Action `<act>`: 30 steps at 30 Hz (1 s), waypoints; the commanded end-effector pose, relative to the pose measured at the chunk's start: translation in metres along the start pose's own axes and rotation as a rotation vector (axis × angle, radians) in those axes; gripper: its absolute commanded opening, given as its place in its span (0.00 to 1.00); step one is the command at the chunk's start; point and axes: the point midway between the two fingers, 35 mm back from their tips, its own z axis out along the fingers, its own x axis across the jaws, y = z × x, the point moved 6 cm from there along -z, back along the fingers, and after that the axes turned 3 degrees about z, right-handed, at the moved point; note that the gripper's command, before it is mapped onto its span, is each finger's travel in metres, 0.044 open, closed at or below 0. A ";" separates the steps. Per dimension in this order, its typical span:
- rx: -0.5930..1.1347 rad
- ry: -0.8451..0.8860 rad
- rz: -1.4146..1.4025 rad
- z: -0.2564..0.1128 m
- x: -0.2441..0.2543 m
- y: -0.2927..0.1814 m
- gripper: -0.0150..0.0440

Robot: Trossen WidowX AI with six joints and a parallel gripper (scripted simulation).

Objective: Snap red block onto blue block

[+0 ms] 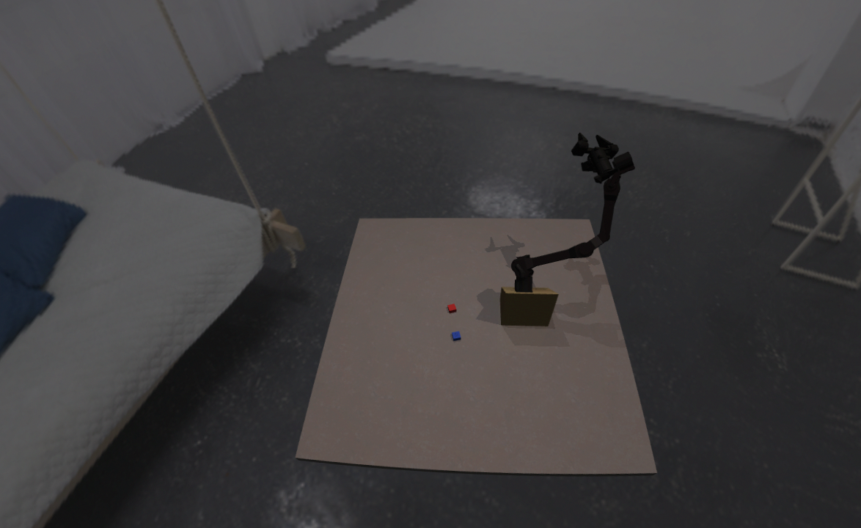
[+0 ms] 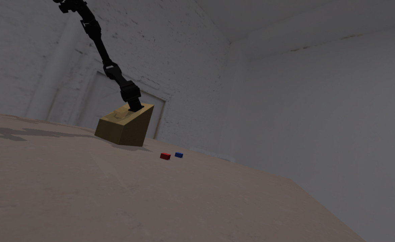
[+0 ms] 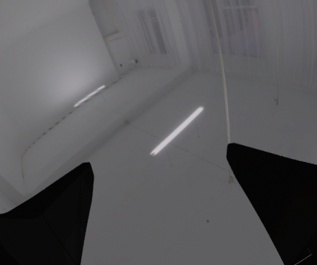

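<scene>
The worktop (image 1: 420,407) (image 2: 192,204) is a broad, pinkish-brown slab, its lower edge longer than its upper edge in the top view. The dark arm (image 1: 607,210) (image 2: 102,49) stretches from its mount over the right edge, close to the upper right corner, with its outer end beyond the worktop's outline in that view. In the exterior view it rises steeply. The mount, a yellowish block with a sloping top (image 1: 526,307) (image 2: 132,132), stands on the worktop, closer to the right edge than to the left. The black claw (image 1: 589,138) (image 2: 59,5) (image 3: 161,161) is released, its two fingers wide apart with nothing between them, raised well away from both small blocks.

The red block (image 1: 452,308) (image 2: 165,156) lies flat on the worktop, slightly left of the middle between the side edges and closer to the upper edge than to the lower. The blue block (image 1: 456,335) (image 2: 178,155), of similar size, lies flat near it, farther toward the lower edge. The two are apart, not stacked, and both lie left of the mount in the top view.
</scene>
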 end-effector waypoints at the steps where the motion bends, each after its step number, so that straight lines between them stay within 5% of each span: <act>1: 0.000 0.000 0.000 0.000 0.000 0.000 0.98; 18: -0.302 -0.393 -0.569 0.120 -0.145 0.117 1.00; 30: -0.391 -0.830 -1.047 0.143 -0.278 0.227 1.00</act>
